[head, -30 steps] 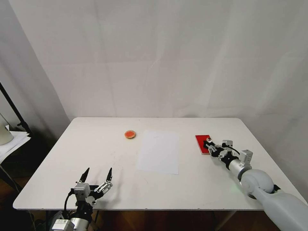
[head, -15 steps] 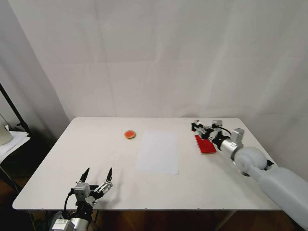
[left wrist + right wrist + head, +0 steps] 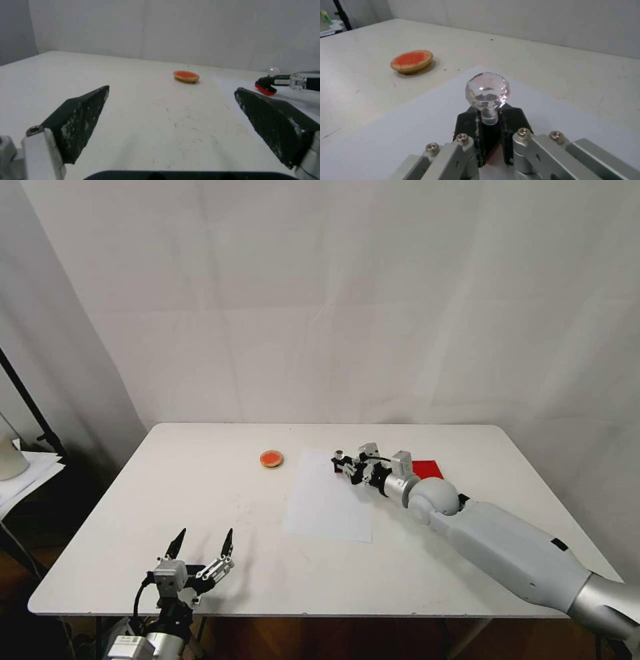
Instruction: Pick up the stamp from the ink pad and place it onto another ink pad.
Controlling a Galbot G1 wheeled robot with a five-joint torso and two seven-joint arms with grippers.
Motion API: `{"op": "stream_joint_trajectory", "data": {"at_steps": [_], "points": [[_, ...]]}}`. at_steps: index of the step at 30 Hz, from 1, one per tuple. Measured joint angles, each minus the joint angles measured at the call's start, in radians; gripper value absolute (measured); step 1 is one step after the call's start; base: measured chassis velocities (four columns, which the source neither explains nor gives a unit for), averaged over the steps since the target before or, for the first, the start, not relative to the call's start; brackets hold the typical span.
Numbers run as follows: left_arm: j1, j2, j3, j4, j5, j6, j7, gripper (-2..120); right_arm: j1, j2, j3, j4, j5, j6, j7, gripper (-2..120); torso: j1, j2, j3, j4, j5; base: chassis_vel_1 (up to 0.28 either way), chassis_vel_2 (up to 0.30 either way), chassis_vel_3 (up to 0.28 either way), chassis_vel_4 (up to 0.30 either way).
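Observation:
My right gripper (image 3: 343,463) is shut on the stamp (image 3: 339,454) and holds it just above the upper right part of the white paper. In the right wrist view the stamp's clear faceted knob (image 3: 487,90) stands up between the black fingers (image 3: 512,122). In the left wrist view the stamp (image 3: 266,86) shows a red underside. The red rectangular ink pad (image 3: 427,469) lies behind my right forearm, partly hidden. The small round orange pad (image 3: 271,459) (image 3: 411,60) (image 3: 186,76) sits left of the paper, apart from the stamp. My left gripper (image 3: 202,544) (image 3: 172,88) rests open near the table's front left.
A white paper sheet (image 3: 328,497) lies mid-table between the two pads. The white table (image 3: 200,493) ends near my left gripper at the front. A dark stand and a stack of papers (image 3: 27,470) are off the table's left side.
My right gripper lifted the stamp off the red pad and carried it left, over the paper. The left arm stayed still.

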Motion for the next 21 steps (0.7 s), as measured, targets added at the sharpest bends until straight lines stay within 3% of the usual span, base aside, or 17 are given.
{"op": "stream_joint_trajectory", "data": {"at_steps": [12, 21], "points": [[0.000, 0.000, 0.000, 0.000, 0.000, 0.000, 0.000, 100, -0.017, 0.008, 0.005, -0.008, 0.001, 0.001, 0.000, 9, 0.000, 0.000, 0.000, 0.0002, 0.0000, 0.000, 0.000, 0.000, 0.000], [0.000, 0.000, 0.000, 0.000, 0.000, 0.000, 0.000, 100, 0.106, 0.020, -0.042, 0.029, 0.055, -0.004, -0.001, 9, 0.000, 0.000, 0.000, 0.0000, -0.0003, 0.000, 0.000, 0.000, 0.000]]}}
